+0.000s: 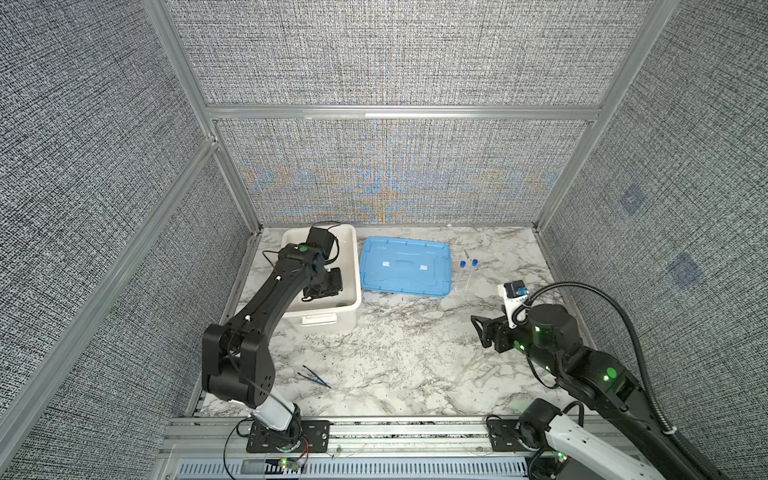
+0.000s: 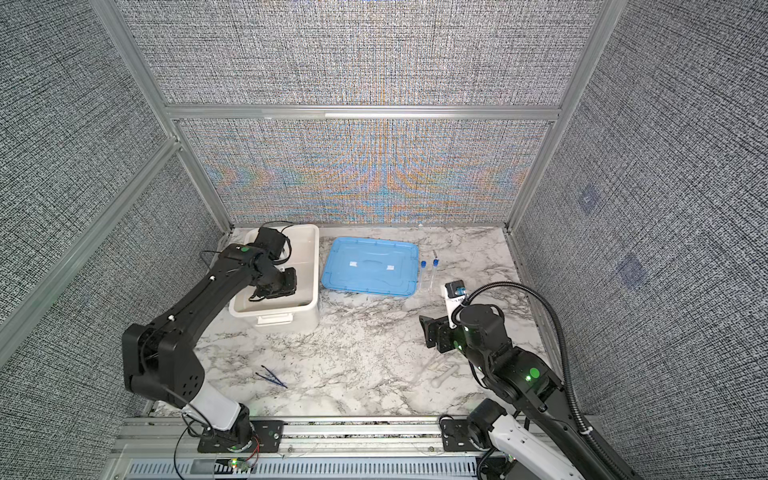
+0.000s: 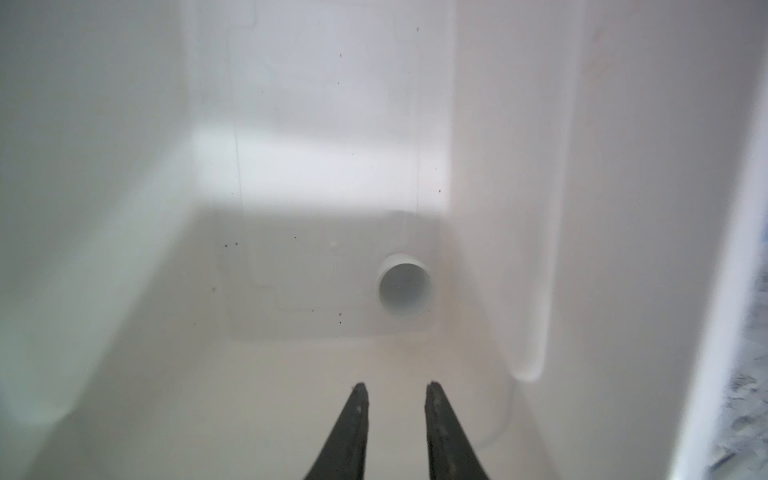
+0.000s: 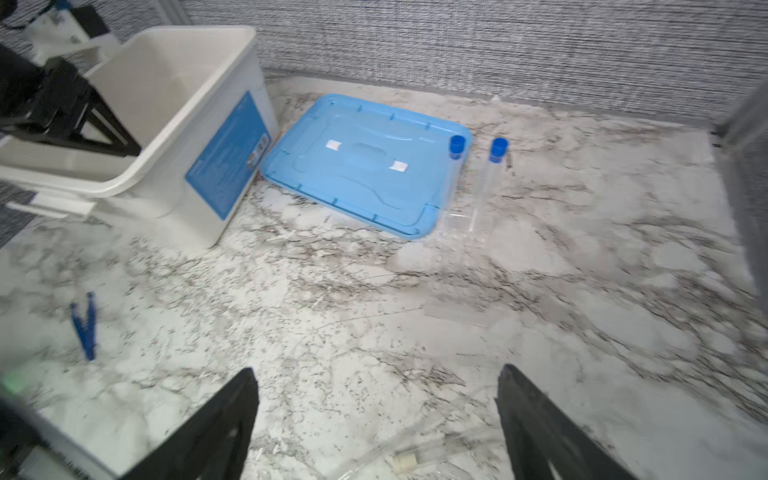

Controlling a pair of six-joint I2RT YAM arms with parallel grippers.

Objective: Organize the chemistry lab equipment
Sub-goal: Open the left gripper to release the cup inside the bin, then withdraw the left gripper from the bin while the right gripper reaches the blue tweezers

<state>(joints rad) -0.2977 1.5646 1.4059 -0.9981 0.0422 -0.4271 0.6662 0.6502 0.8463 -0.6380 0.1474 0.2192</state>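
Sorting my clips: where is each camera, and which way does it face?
Both top views: overhead, angled down onto the marble table; both arms show.
Left wrist: inside the white tub, facing a small white cup; left end effector shows.
Right wrist: low over the table, facing the blue lid and two blue-capped tubes; right end effector shows.
Top and right wrist share tub, lid, tubes.

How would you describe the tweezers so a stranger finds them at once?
Find the white tub on the marble table. In front of it, near the table's front edge, lie the tweezers. They alone are dark, thin and V-shaped.
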